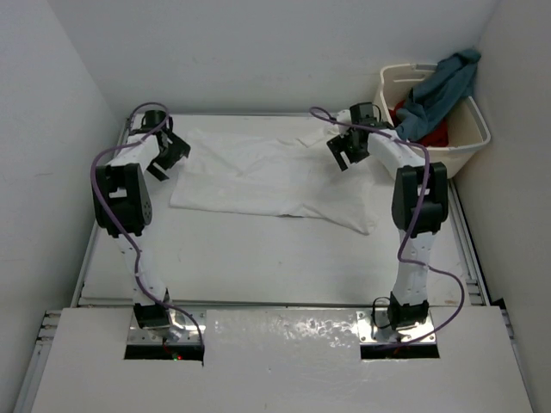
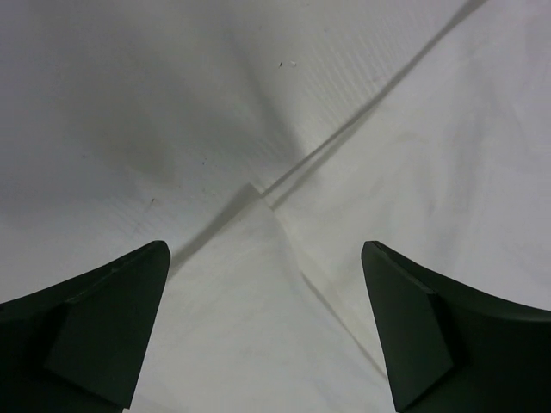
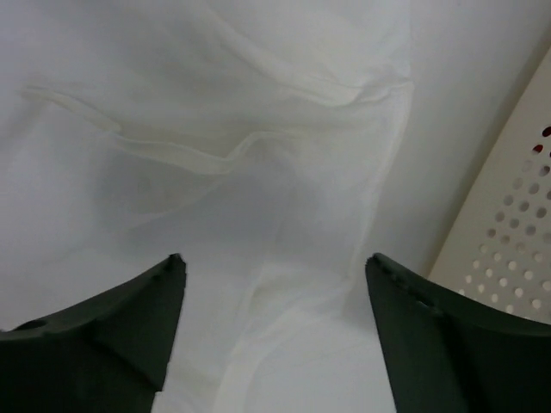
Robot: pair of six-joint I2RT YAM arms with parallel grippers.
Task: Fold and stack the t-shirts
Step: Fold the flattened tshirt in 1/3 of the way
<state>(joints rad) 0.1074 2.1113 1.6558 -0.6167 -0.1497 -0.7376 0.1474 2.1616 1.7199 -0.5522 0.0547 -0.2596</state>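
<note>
Lying wrinkled, white t-shirt spans between left tool and right tool, both open.

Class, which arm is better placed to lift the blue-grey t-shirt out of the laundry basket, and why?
Probably right: the right gripper hangs open beside the laundry basket holding the blue-grey t-shirt; the left gripper is across the white t-shirt.

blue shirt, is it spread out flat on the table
No, the blue shirt hangs draped over the rim of the basket at the far right corner.
</note>
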